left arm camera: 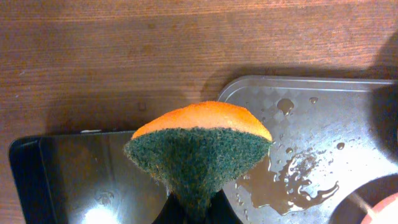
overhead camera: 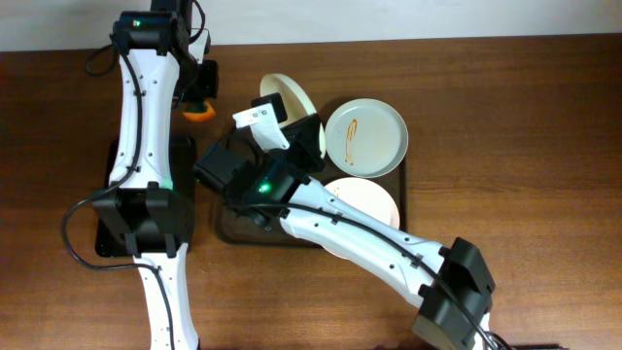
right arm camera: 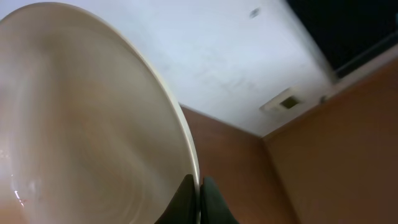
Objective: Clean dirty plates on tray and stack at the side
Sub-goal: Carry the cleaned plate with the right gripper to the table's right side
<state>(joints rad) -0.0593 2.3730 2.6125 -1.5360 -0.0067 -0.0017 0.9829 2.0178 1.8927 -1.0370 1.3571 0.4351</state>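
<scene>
My right gripper (overhead camera: 275, 112) is shut on the rim of a white plate (overhead camera: 293, 92), which it holds tilted on edge above the back left of the dark brown tray (overhead camera: 406, 177). In the right wrist view that plate (right arm camera: 93, 124) fills the left side, its rim pinched by the gripper (right arm camera: 200, 193). A pale green plate (overhead camera: 364, 136) with an orange sauce streak lies flat on the tray. A second white plate (overhead camera: 367, 199) lies nearer, partly under my right arm. My left gripper (overhead camera: 201, 97) is shut on an orange and green sponge (left arm camera: 199, 149), left of the tray.
A narrow black tray (overhead camera: 181, 160) lies under my left arm, left of the brown tray. In the left wrist view the brown tray's corner (left arm camera: 311, 106) carries brownish puddles and droplets. Bare wooden table (overhead camera: 525, 117) extends to the right.
</scene>
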